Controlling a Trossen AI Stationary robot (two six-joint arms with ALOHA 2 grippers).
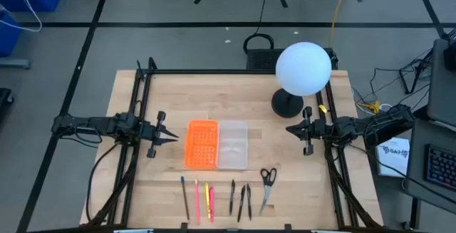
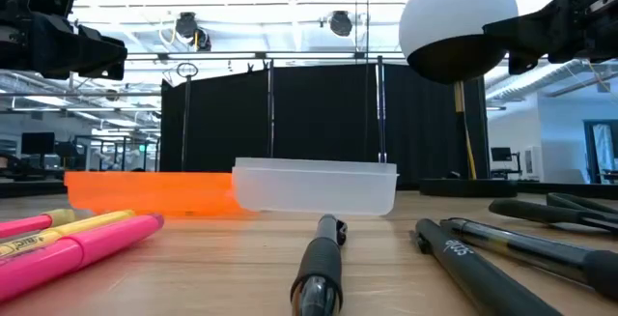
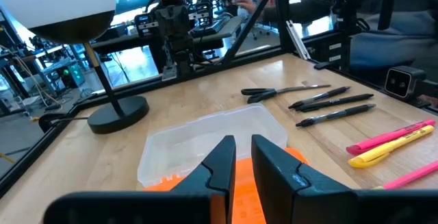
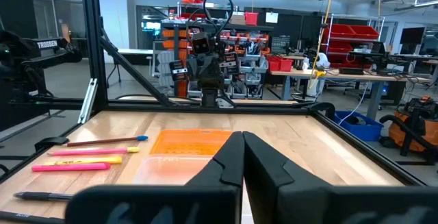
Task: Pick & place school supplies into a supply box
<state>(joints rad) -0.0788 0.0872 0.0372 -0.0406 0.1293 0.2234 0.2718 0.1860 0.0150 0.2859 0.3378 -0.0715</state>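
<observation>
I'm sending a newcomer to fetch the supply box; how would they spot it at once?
Find the white globe lamp at the table's back. Two shallow trays sit side by side mid-table, in front of it and above the row of pens. The supply box is the clear one, nearer the lamp; the tray touching it is orange and perforated.

Robotics lab or workshop, wooden workbench [image 1: 299, 183] in a black metal frame [image 1: 142, 76], black curtain partitions [image 2: 290, 123] behind, exposed ceiling ducts, red storage bins [image 4: 349, 35], cluttered electronics benches, probably monitors [image 2: 39, 144] along the far wall
</observation>
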